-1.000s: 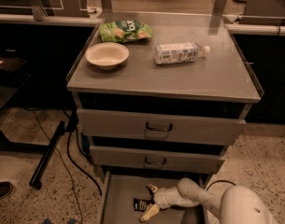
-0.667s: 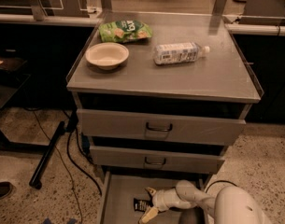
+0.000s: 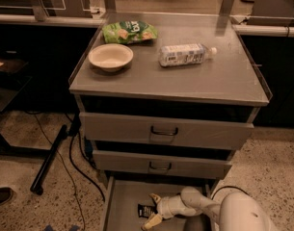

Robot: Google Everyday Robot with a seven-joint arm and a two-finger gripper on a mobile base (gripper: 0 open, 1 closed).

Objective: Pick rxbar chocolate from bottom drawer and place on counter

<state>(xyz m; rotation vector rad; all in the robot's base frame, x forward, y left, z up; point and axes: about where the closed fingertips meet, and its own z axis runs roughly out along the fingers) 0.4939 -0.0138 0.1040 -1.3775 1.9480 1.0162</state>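
far to the left, on the speckled floor (image 3: 21, 148), a dark shoe tip (image 3: 1, 196) pokes in at the edge. a black stand leg (image 3: 49, 160) slants down beside some loose cables (image 3: 76, 153). next comes the cabinet. on the left part of the counter (image 3: 219, 81) a pale bowl (image 3: 110, 57) stands upright. just behind it, a little to the right, lies the green snack bag (image 3: 129, 31). below the counter the two upper drawers (image 3: 166, 130) are shut, loop handles facing out, while the bottom drawer (image 3: 120, 201) is open. on its flat floor, left of middle, lies the rxbar chocolate (image 3: 144, 211), a small black wrapper with pale lettering. my gripper (image 3: 153, 210) is down in that drawer at the bar's right end. its fingers are spread wide, one tip on the far side of the wrapper and one on the near side. whether either tip touches it i cannot tell. further right, near the counter's middle, a plastic bottle (image 3: 185, 55) lies on its side, cap pointing right. my white arm (image 3: 199, 203) reaches in from the lower right corner.
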